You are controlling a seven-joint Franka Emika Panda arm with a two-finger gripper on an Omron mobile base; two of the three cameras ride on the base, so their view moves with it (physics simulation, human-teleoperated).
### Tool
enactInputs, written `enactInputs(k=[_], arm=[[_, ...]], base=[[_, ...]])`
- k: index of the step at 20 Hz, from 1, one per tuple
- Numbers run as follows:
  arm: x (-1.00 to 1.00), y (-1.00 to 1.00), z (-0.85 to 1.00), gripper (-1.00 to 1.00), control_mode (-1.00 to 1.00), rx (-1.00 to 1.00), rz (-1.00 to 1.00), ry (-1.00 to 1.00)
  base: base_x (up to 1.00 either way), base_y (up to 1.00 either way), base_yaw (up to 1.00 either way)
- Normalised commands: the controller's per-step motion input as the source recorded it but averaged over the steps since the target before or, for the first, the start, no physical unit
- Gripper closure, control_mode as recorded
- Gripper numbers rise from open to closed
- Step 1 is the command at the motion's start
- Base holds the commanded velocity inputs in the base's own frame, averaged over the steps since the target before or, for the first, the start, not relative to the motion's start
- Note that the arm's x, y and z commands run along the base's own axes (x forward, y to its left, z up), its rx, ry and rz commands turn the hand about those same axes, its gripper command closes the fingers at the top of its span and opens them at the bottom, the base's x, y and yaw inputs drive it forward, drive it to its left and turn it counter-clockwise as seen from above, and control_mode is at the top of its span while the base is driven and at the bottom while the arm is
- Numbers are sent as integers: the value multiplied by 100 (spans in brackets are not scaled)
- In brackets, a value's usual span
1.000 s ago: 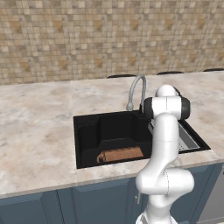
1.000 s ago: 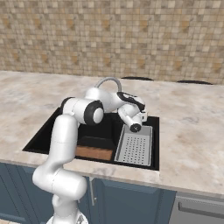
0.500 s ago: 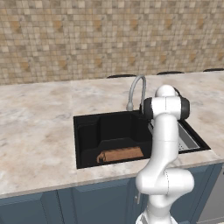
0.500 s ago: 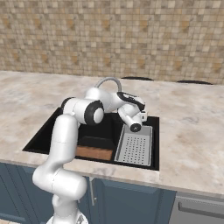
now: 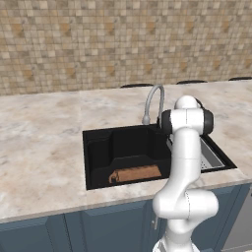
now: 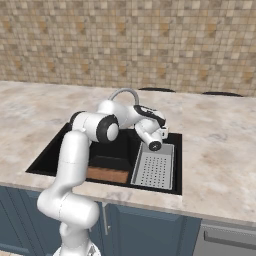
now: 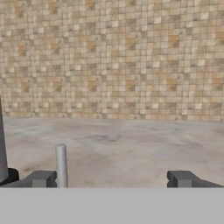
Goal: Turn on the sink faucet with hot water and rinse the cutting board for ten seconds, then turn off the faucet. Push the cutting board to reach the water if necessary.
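Observation:
The sink faucet (image 5: 155,100) arches over the back rim of the black sink (image 5: 98,147). No water shows at its spout. The brown cutting board (image 5: 137,173) lies flat on the sink floor by the front wall, also seen as the cutting board (image 6: 106,174) from the right. My gripper (image 6: 159,124) hovers at the faucet's base, level, pointing at the tiled wall. Its fingertips (image 7: 42,178) stand wide apart: my gripper (image 7: 112,179) is open and holds nothing. A thin grey upright rod (image 7: 61,165) rises just inside the left fingertip. The faucet's dark base (image 7: 7,175) sits at the left edge.
A grey perforated tray (image 6: 155,167) fills the right part of the sink. Marble counter (image 5: 44,147) surrounds the basin, with the tiled wall (image 7: 113,57) behind. My own arm stands between the left base camera and the sink's right side.

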Motion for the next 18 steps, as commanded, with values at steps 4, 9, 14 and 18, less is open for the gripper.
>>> enactInputs(k=[4, 9, 14, 18], arm=[[0, 7, 0, -100, -100, 0, 0, 0], [2, 3, 0, -100, -100, 0, 0, 0], [12, 0, 0, -100, -100, 0, 0, 0], [12, 0, 0, -100, -100, 0, 0, 0]], base=[[0, 0, 0], [0, 0, 0], [0, 0, 0], [0, 0, 0]])
